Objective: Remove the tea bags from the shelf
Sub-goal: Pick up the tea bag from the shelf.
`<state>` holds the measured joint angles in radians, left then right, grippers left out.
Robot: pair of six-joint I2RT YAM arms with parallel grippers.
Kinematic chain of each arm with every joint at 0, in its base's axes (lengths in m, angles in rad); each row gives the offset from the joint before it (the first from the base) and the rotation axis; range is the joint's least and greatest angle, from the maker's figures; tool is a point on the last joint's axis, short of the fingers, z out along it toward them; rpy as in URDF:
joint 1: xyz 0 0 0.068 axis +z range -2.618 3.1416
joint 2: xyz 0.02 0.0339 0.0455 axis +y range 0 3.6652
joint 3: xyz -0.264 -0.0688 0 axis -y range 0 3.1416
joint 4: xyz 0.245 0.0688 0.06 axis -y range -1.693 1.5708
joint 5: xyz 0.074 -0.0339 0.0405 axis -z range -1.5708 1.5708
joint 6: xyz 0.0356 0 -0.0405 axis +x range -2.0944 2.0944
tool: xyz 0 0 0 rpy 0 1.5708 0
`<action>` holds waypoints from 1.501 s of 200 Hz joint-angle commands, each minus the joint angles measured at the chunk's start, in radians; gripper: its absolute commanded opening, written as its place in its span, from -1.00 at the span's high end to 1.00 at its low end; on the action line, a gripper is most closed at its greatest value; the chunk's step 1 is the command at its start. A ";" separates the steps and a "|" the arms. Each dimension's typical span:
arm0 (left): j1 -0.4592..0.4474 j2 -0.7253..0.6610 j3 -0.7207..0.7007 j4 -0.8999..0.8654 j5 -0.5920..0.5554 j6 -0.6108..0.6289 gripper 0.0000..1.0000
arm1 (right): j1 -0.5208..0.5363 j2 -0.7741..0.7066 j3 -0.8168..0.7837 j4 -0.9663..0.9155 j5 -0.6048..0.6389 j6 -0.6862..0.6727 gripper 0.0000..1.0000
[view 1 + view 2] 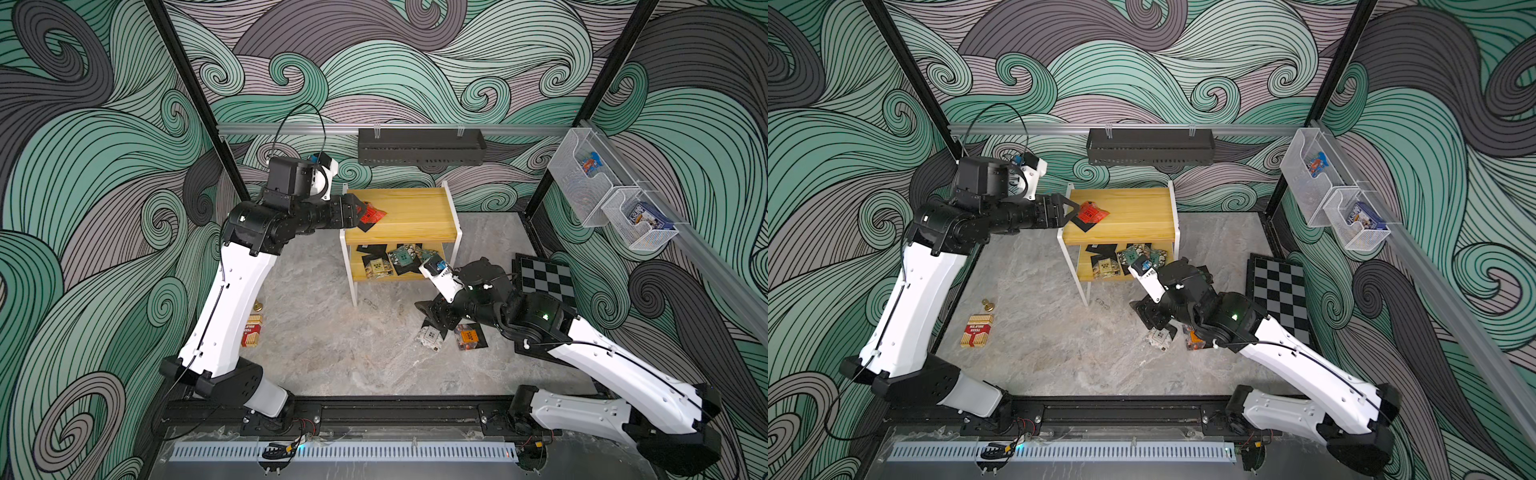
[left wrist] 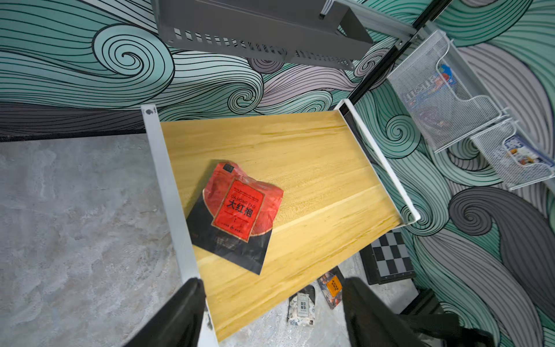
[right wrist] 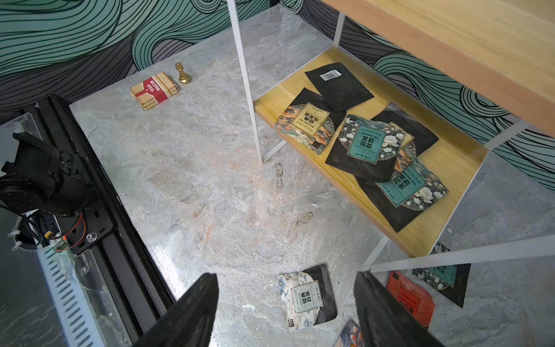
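I judged the job less than half done. On the shelf (image 1: 415, 216) a red tea bag (image 2: 240, 207) lay at the left end of the top board. The lower board carried a loose heap of tea bags (image 3: 365, 144): one gold-labelled, two teal, and several lying black side up, all overlapping.

Off the shelf, near its right front leg, I counted four on the tabletop (image 1: 332, 353). They were a white bag (image 3: 306, 297), an orange bag (image 1: 469, 336), a red-orange bag (image 3: 408, 297) and a teal bag (image 3: 444, 273) just past the shelf's foot rail.

My left pincer (image 2: 273, 282) hovered at the left edge of the top board, jaws apart and empty. It pointed at the red tea bag without touching it. My right pincer (image 3: 285, 276) hung low over the white bag, jaws likewise apart with nothing between them.

The tabletop was flat grey marbled stone, scuffed in places. At its left lay a striped box (image 1: 252, 330) with a gold chess piece (image 1: 258, 307) just beside it. A chessboard (image 1: 544, 278) lay at the right, against the wall. Swirling green and grey wallpaper covered every wall. A dark tray (image 1: 419, 145) hung on the far wall above the shelf, and two white mesh baskets holding packets hung on the right wall.
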<state>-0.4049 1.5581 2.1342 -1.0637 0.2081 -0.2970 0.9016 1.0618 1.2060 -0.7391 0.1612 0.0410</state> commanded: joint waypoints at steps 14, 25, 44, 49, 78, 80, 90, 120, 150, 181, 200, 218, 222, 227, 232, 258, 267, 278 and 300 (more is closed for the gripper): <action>-0.053 0.089 0.111 -0.047 -0.079 0.107 -0.56 | -0.015 -0.022 -0.029 -0.005 -0.030 0.034 -0.51; -0.074 0.116 0.136 -0.048 -0.100 0.123 -0.61 | -0.017 -0.023 -0.034 -0.005 -0.031 0.036 -0.51; -0.104 0.161 0.175 -0.062 -0.163 0.144 -0.62 | -0.022 -0.031 -0.046 -0.006 -0.033 0.042 -0.52; -0.109 0.171 0.179 -0.062 -0.176 0.147 -0.63 | -0.024 -0.034 -0.048 -0.005 -0.033 0.043 -0.52; -0.128 0.209 0.192 -0.063 -0.242 0.153 -0.70 | -0.030 -0.055 -0.066 -0.006 -0.037 0.049 -0.52; -0.130 0.212 0.192 -0.063 -0.247 0.154 -0.70 | -0.030 -0.056 -0.067 -0.005 -0.038 0.050 -0.52; -0.135 0.223 0.195 -0.064 -0.270 0.152 -0.71 | -0.033 -0.064 -0.071 -0.004 -0.040 0.051 -0.53; -0.148 0.249 0.204 -0.077 -0.349 0.136 -0.76 | -0.042 -0.079 -0.081 -0.004 -0.047 0.050 -0.52; -0.160 0.268 0.210 -0.075 -0.370 0.133 -0.79 | -0.051 -0.083 -0.087 -0.004 -0.057 0.048 -0.53; -0.164 0.291 0.212 -0.106 -0.355 0.112 -0.77 | -0.061 -0.090 -0.086 -0.004 -0.056 0.042 -0.53; -0.167 0.287 0.196 -0.107 -0.326 0.102 -0.73 | -0.069 -0.097 -0.088 -0.004 -0.059 0.037 -0.53; -0.173 0.284 0.180 -0.114 -0.307 0.092 -0.70 | -0.076 -0.100 -0.088 -0.003 -0.058 0.034 -0.53; -0.173 0.283 0.178 -0.114 -0.304 0.090 -0.70 | -0.078 -0.101 -0.088 -0.004 -0.058 0.034 -0.53; -0.176 0.281 0.174 -0.116 -0.301 0.091 -0.69 | -0.079 -0.102 -0.088 -0.003 -0.058 0.034 -0.53; -0.178 0.279 0.172 -0.118 -0.298 0.089 -0.68 | -0.082 -0.101 -0.088 -0.003 -0.058 0.033 -0.53; -0.193 0.265 0.145 -0.126 -0.270 0.089 -0.67 | -0.090 -0.103 -0.091 -0.003 -0.055 0.031 -0.53; -0.195 0.263 0.137 -0.135 -0.264 0.086 -0.65 | -0.092 -0.104 -0.094 0.000 -0.055 0.031 -0.53; -0.199 0.256 0.126 -0.144 -0.260 0.084 -0.62 | -0.095 -0.108 -0.097 0.002 -0.050 0.033 -0.53; -0.209 0.230 0.100 -0.143 -0.238 0.081 -0.56 | -0.100 -0.112 -0.102 0.007 -0.046 0.033 -0.53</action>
<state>-0.5972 1.8217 2.2665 -1.1469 -0.0849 -0.1963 0.8112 0.9653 1.1175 -0.7452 0.1204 0.0814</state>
